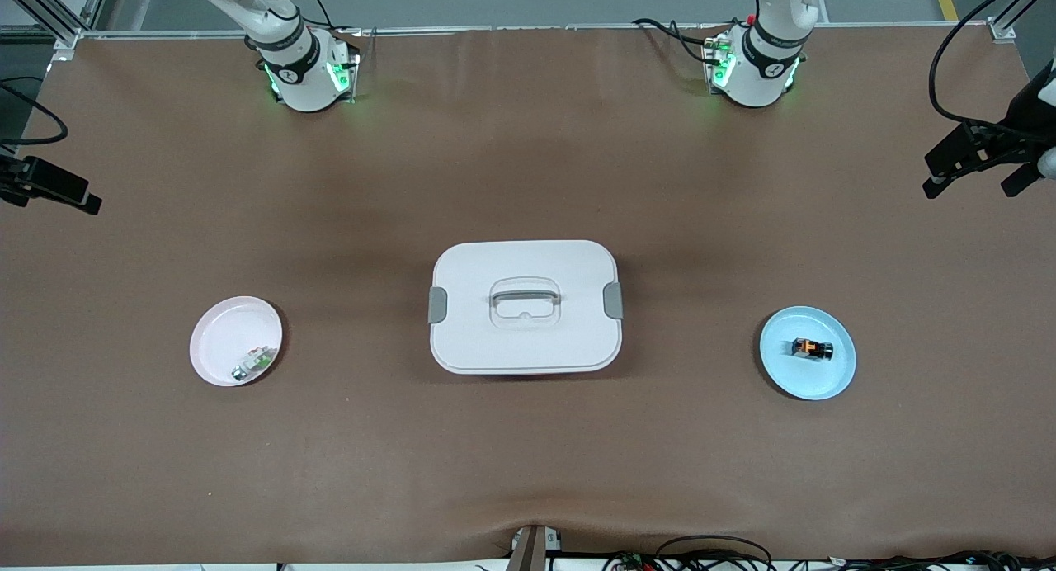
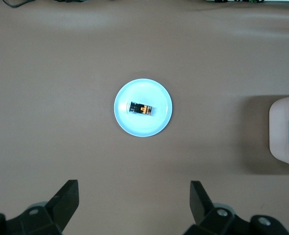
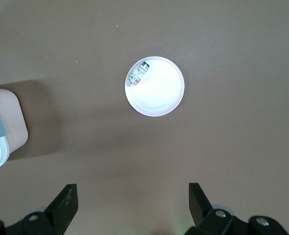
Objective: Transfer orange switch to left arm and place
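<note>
From my remote seat, front cam: orange switch [image 1: 812, 349] lies on its side on the blue plate [image 1: 837, 375], lower right. The box [image 1: 525, 305] sits dead centre btwn it and the pink plate [image 1: 216, 344] w/ the green-white part [image 1: 254, 362], so I guess it's there as the obstacle. Left tool [image 2: 133, 198] hangs high over the desk [image 1: 528, 158], jaws wide and empty, switch well below it. Right tool [image 3: 132, 199] is the same at frame left, wide open, waiting.

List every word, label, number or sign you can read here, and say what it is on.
None can be read.
The box, blue plate and pink plate carry no lettering.
Orange switch: any marking too small to tell.
Arm base bands: a small mark, unreadable.
</note>
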### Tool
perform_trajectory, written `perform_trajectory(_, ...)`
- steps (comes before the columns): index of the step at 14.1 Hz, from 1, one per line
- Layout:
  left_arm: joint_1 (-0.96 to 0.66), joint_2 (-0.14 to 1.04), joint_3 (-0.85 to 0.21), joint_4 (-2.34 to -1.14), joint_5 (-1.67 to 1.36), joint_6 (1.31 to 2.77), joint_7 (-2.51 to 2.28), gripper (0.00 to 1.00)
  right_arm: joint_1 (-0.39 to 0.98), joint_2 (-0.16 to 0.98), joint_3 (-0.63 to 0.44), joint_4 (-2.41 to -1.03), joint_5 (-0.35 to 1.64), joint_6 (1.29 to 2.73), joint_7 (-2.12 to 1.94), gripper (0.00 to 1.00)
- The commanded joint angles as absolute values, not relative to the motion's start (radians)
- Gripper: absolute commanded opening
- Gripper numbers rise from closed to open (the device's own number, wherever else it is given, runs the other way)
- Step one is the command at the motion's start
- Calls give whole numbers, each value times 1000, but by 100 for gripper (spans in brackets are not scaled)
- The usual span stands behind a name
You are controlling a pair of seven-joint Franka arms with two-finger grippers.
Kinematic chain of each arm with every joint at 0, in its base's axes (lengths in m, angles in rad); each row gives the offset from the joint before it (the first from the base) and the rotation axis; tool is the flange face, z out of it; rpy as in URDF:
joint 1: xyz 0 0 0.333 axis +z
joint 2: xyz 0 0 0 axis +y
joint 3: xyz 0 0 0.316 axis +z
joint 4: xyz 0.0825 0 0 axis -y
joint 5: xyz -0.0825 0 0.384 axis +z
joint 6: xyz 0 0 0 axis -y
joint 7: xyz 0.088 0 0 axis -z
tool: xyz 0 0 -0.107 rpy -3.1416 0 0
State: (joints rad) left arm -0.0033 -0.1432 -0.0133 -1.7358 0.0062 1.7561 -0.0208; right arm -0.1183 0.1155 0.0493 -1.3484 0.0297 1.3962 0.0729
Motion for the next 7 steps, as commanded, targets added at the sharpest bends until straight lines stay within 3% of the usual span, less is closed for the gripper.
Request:
perform_trajectory(1,-11,-135,-5,-1709,-6,1715,-3,100,-124,95,58,-1361,40,1390,87,100)
perform_trajectory(7,-14,-133,-6,-1706,3,1697,-5,100,-126,95,57,-1361,40,1396,86,100)
